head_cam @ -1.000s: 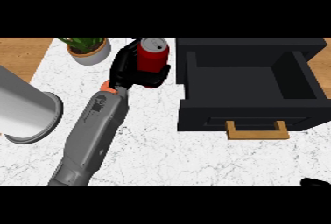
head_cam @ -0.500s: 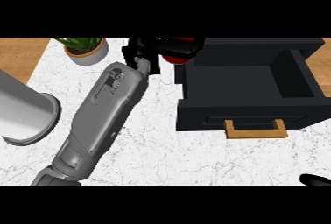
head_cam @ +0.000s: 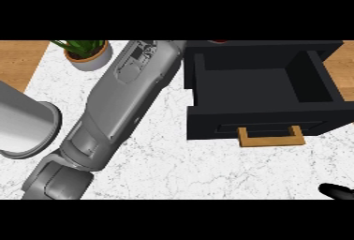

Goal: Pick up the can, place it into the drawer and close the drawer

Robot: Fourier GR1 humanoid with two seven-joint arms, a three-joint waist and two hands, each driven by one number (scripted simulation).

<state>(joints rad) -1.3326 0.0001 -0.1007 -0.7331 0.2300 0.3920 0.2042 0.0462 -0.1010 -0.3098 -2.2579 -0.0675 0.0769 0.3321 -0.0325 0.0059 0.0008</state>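
The black drawer (head_cam: 256, 123) stands open at the right of the marble counter, its wooden handle (head_cam: 271, 137) facing me and its inside bare. A thin red sliver of the can (head_cam: 220, 41) shows at the top edge, just behind the drawer's back left corner. My left forearm (head_cam: 121, 103) stretches from the lower left up to the top edge beside the drawer. Its hand lies beyond that edge, out of sight. Only a small black part of my right hand (head_cam: 336, 191) shows at the lower right corner.
A potted plant (head_cam: 88, 52) stands at the back left, close to my left forearm. A large grey metal cylinder (head_cam: 21, 126) lies at the left edge. Wooden counter (head_cam: 21, 61) borders the marble on the left.
My left arm has reached farther back and to the right, carrying the can toward the drawer's rear. The hand and most of the can have passed out of the top of the view.
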